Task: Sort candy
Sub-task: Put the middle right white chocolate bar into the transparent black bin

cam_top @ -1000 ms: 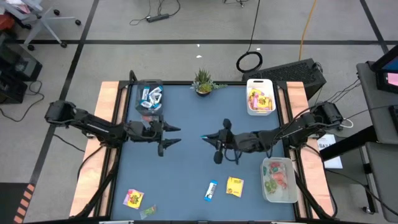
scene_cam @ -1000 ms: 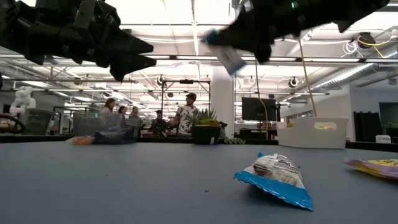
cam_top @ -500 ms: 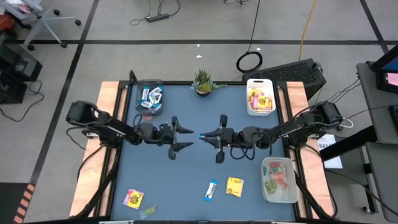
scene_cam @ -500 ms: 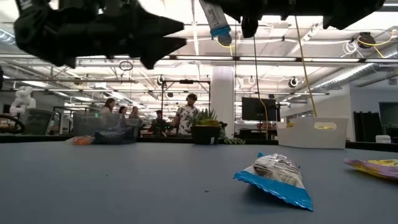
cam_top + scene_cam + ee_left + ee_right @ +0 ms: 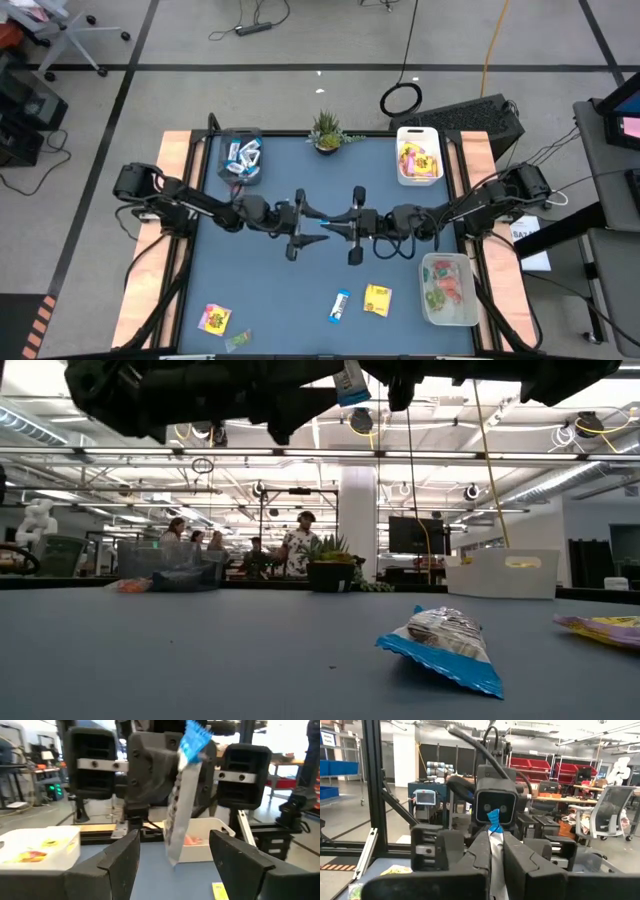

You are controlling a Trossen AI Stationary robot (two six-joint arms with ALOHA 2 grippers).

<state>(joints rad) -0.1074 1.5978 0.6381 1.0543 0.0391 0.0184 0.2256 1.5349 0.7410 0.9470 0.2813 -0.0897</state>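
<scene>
My right gripper (image 5: 330, 222) hovers over the table's middle, shut on a slim blue-and-white candy bar (image 5: 181, 795). My left gripper (image 5: 316, 225) faces it from the left. It is open, its two fingers (image 5: 122, 862) standing on either side of the bar without touching it. More candy lies near the front edge: another blue-and-white bar (image 5: 340, 305), a yellow packet (image 5: 377, 299), a yellow-and-pink packet (image 5: 214, 319) and a small green piece (image 5: 238, 340). My right gripper pinches the bar between its two fingers (image 5: 480, 851), and the bar's blue end (image 5: 493, 818) sticks out past the fingertips. The fingers reach in about level from the table's right. The bar is lifted clear of the table and stands nearly upright, its blue end up and its pale end (image 5: 172, 851) down.
A clear bin of blue bars (image 5: 240, 157) stands at the far left and a white bin of yellow packets (image 5: 418, 155) at the far right. A clear bin of red and pink pieces (image 5: 448, 288) is at the near right. A potted plant (image 5: 326, 130) sits at the far edge.
My left gripper has gone toward the table's right, up to my right gripper, still open, and its fingers now flank the bar. My right gripper has tipped up and rolled. The bar has risen and turned from slanting to nearly upright.
</scene>
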